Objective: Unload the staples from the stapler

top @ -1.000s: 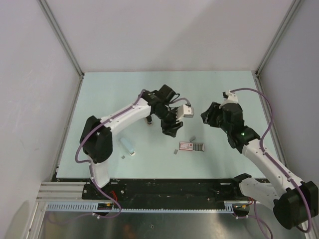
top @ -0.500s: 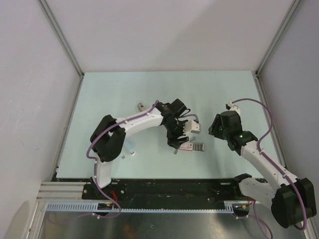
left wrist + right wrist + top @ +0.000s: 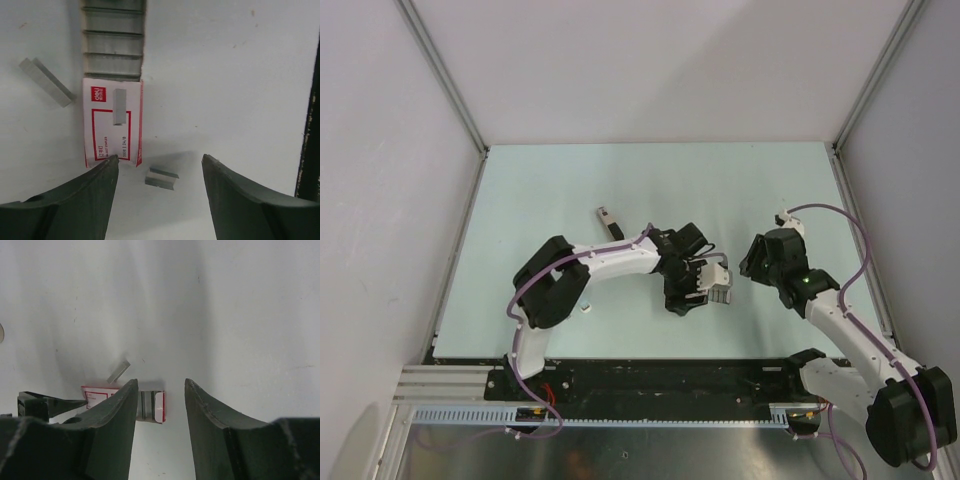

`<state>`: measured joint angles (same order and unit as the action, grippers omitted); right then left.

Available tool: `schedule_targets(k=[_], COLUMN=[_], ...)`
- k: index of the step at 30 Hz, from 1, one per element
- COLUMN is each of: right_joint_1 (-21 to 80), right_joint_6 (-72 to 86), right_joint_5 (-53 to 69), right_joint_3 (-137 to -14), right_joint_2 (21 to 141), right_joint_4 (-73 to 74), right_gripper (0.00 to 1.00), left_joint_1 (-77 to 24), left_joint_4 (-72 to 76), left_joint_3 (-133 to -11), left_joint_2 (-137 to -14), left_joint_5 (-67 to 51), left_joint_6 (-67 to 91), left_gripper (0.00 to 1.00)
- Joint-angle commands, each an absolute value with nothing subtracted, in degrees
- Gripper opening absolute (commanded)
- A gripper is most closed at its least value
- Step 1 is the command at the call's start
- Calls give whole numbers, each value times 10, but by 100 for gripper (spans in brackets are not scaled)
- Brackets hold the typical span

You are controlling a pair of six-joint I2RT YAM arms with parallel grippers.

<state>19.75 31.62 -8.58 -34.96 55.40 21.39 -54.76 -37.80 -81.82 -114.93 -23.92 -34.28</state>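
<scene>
Looking down from overhead, I find the stapler (image 3: 608, 217) lying alone on the tabletop (image 3: 530, 180), behind my left arm and well apart from both claws; my right wrist view shows only a bit of its end, and from above it is too small to tell whether it is open.

My left wrist view gives what the overhead cannot; my left claw (image 3: 160, 162) stands wide and holds nothing, one fingertip at the near corner of a pink-and-white box (image 3: 112, 120); a tray (image 3: 114, 45) sticks out of the box's far end, filled with grey strips packed side by side. The label carries a red logo reading "deli" and a drawing of a strip inside a red frame; small print runs sideways, of which I make out only "24/6".

Loose staples lie on the tabletop: a long strip (image 3: 45, 81) slanted just beside the box, and a short strip (image 3: 161, 178) between my left fingertips, touched by neither.

My right wrist view shows my right claw (image 3: 160, 385) partly open and empty; the tray end of the box shows between its fingers, and a loose strip lies just past it.
</scene>
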Motion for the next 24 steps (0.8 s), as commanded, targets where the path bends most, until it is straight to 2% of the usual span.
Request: schedule_targets(k=[1,15,24], right_joint_1=[195,196,199], right_joint_6=[328,329,330], right_joint_5=[-82,-70,-65], right_joint_3=[-343,-338,-337], right_joint_2=[542,545,551], right_joint_4=[199,183,181], right_gripper=[48,47,45], left_joint_1=[-548,-545,-508], left_joint_4=[-340,-323,-323], left_joint_3=[-815,-705,-652], left_joint_2=[-1155,-1118,-1097], left_joint_5=[-212,-144,-115], left_joint_6=[-320,-382,-408], left_gripper=[73,70,66])
